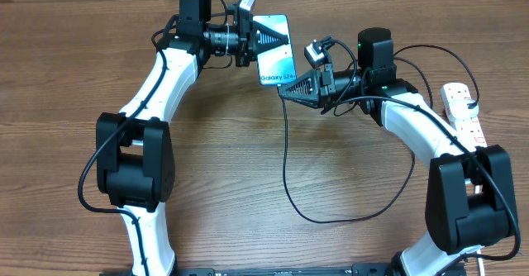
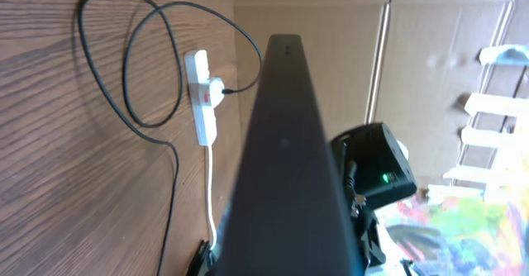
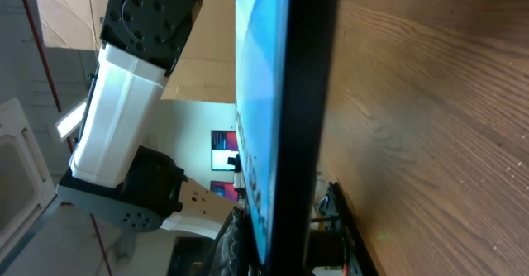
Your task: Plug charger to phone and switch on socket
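The phone (image 1: 274, 49) is held up off the table, blue screen up, its white "Galaxy" band toward the right arm. My left gripper (image 1: 263, 38) is shut on the phone's far left side. My right gripper (image 1: 285, 92) is shut at the Galaxy end, where the charger (image 1: 285, 160) cable comes out from under its fingers. The connector tip is hidden there. The black cable loops over the table to the socket (image 1: 463, 111) at the right edge. In the left wrist view the phone (image 2: 285, 160) fills the middle, with the socket (image 2: 202, 102) and charger (image 2: 149, 61) behind.
The socket's white cord (image 2: 211, 193) runs toward the camera beside the phone. A cardboard wall (image 2: 331, 11) stands behind the table. In the right wrist view the phone (image 3: 302, 102) is edge-on, with the left arm (image 3: 124, 86) beyond it and the wooden table (image 3: 430, 127) beside it.
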`<state>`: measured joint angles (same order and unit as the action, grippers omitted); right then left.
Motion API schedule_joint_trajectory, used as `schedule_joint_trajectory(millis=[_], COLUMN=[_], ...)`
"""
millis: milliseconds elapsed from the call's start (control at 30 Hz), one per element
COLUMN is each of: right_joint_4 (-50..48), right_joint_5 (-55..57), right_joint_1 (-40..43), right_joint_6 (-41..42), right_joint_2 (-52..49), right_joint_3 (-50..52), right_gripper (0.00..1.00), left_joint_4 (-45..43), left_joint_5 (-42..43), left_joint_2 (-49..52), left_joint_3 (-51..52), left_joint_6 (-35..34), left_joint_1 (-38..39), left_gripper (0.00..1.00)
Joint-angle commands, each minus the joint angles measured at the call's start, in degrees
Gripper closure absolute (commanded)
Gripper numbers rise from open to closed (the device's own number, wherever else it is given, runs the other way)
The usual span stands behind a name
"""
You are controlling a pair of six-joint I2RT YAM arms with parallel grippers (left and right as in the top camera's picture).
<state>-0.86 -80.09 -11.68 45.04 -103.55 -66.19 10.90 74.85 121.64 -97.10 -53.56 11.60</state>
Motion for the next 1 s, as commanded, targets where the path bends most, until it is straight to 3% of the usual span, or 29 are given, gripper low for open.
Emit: schedule_joint_trajectory(millis=[0, 967], right_joint_4=[-1.92, -4.9], right_joint_5=[9.51, 11.15], right_joint_1=[0.5, 0.5], right_joint_6=[0.2, -2.82], right_joint_2=[0.68, 0.68], right_joint_3=[-1.16, -1.05], right_gripper=[0.96, 0.96], left_joint_4=[1.29, 6.86], left_joint_5=[15.78, 15.82], left_joint_2=[-1.03, -1.03], left_joint_3=[0.0, -0.02], left_joint_6=[3.5, 0.87], left_joint_1=[4.52, 7.23], left_gripper=[0.96, 0.96])
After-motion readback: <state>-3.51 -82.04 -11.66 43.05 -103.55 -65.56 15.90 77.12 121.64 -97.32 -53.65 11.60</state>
